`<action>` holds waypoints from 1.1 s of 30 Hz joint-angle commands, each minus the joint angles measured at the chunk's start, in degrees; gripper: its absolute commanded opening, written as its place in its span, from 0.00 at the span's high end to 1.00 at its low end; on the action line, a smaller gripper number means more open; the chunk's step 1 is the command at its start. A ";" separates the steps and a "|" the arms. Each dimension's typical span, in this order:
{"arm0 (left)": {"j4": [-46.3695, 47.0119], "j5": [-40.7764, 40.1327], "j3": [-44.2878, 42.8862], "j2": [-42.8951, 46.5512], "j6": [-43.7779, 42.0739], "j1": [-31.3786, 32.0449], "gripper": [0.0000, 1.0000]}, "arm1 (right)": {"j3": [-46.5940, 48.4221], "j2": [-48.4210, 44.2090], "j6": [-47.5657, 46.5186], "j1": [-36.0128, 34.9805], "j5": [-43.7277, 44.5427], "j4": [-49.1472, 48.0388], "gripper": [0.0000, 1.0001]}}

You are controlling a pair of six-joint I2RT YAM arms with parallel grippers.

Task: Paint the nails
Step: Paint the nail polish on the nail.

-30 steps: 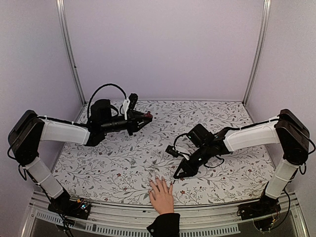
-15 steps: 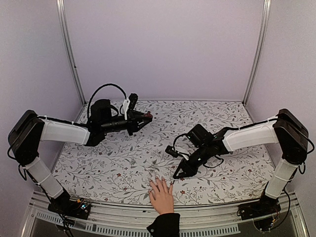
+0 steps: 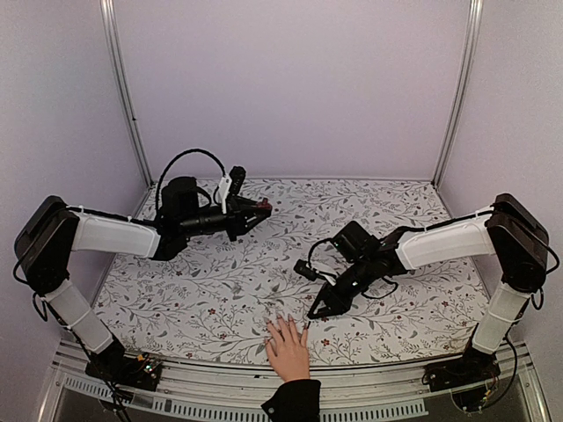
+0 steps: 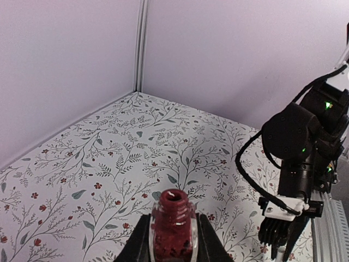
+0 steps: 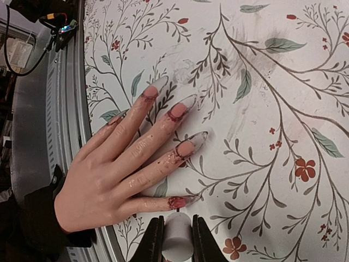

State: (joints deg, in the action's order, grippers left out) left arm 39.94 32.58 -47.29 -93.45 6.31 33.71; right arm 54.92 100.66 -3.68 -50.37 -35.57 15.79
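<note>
A light-skinned hand (image 3: 288, 349) with a black cuff lies flat at the table's near edge. Its nails (image 5: 188, 143) are long and pale, smeared dark red at their bases. My right gripper (image 3: 315, 308) (image 5: 177, 221) is shut on a white cap (image 5: 177, 237). The cap's short brush touches the red-coated nail (image 5: 188, 201) of the finger nearest to it. My left gripper (image 3: 261, 208) (image 4: 172, 216) hovers over the middle of the table, shut on an open dark-red bottle (image 4: 173, 245) held upright.
A floral cloth (image 3: 229, 281) covers the table. A metal rail (image 5: 60, 120) runs along the near edge under the wrist. The right arm's black joints and cables (image 4: 302, 142) show in the left wrist view. Frame posts (image 3: 123, 97) stand at the back corners.
My right gripper has stayed in place with the cap. The hand and my left arm have stayed still.
</note>
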 commanded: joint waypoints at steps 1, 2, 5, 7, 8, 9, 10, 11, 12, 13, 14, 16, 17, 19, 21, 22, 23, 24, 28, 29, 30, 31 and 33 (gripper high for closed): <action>1.71 0.31 0.33 0.46 0.20 -0.76 1.00 | 1.58 1.03 0.24 -0.48 -1.84 -1.20 1.00; 1.72 0.37 0.31 0.54 0.28 -0.76 1.00 | 1.60 1.03 0.25 -0.44 -1.87 -1.20 1.00; 1.72 0.26 0.43 0.64 0.26 -0.74 1.00 | 1.64 1.11 0.30 -0.48 -1.85 -1.33 1.00; 1.72 0.29 0.38 0.66 0.24 -0.75 1.00 | 1.69 1.33 0.34 -0.43 -1.82 -1.38 1.00; 1.72 0.25 0.33 0.69 0.27 -0.71 1.00 | 1.69 1.37 0.30 -0.45 -1.74 -1.30 1.00; 1.72 0.29 0.35 0.66 0.21 -0.73 1.00 | 1.69 1.38 0.33 -0.43 -1.59 -1.18 1.00; 1.71 0.27 0.38 0.64 0.23 -0.75 1.00 | 1.69 1.50 0.34 -0.43 -1.34 -1.06 1.00; 1.72 0.26 0.39 0.68 0.25 -0.73 1.00 | 1.69 1.54 0.34 -0.43 -1.01 -0.89 1.00; 1.72 0.24 0.44 0.64 0.22 -0.75 1.00 | 1.69 1.68 0.34 -0.44 -0.66 -0.67 1.00; 1.69 0.29 0.44 0.64 0.24 -0.75 1.00 | 1.73 1.81 0.28 -0.43 -0.30 -0.41 1.00; 1.71 0.26 0.44 0.58 0.26 -0.76 1.00 | 1.72 1.88 0.26 -0.43 0.04 -0.15 1.00; 1.72 0.28 0.43 0.55 0.28 -0.71 1.00 | 1.77 1.91 0.10 -0.43 0.59 0.19 1.00; 1.76 0.29 0.43 0.55 0.26 -0.73 1.00 | 1.77 1.83 0.09 -0.43 0.73 0.18 1.00; 1.80 0.27 0.44 0.55 0.28 -0.71 1.00 | 1.86 1.74 0.08 -0.44 0.81 0.21 1.00; 1.80 0.24 0.51 0.55 0.25 -0.75 1.00 | 1.94 1.73 0.08 -0.48 0.77 0.05 1.00; 1.79 0.20 0.48 0.63 0.26 -0.76 1.00 | 1.99 1.66 0.12 -0.46 0.77 -0.03 1.00; 1.80 0.20 0.50 0.64 0.26 -0.75 1.00 | 2.08 1.65 0.16 -0.45 0.77 -0.18 1.00; 1.80 0.16 0.60 0.74 0.27 -0.75 1.00 | 2.12 1.64 0.17 -0.43 0.83 -0.29 1.00; 1.80 0.07 0.64 0.84 0.17 -0.69 1.00 | 2.38 1.47 0.64 -0.43 1.21 -1.01 1.00; 1.74 0.11 0.65 0.83 0.15 -0.75 1.00 | 2.43 1.47 0.72 -0.43 1.14 -1.10 1.00; 1.72 0.03 0.70 0.86 0.19 -0.75 1.00 | 2.47 1.54 0.78 -0.46 1.01 -1.11 1.00; 1.72 0.02 0.65 0.86 0.16 -0.71 1.00 | 2.50 1.60 0.78 -0.47 0.89 -1.11 1.00; 1.72 -0.03 0.70 0.83 0.15 -0.75 1.00 | 2.43 1.66 0.87 -0.43 0.86 -1.11 1.00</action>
State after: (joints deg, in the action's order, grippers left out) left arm 39.94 32.53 -47.18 -93.45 6.31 33.71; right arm 55.99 101.80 -3.62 -50.37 -35.00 15.35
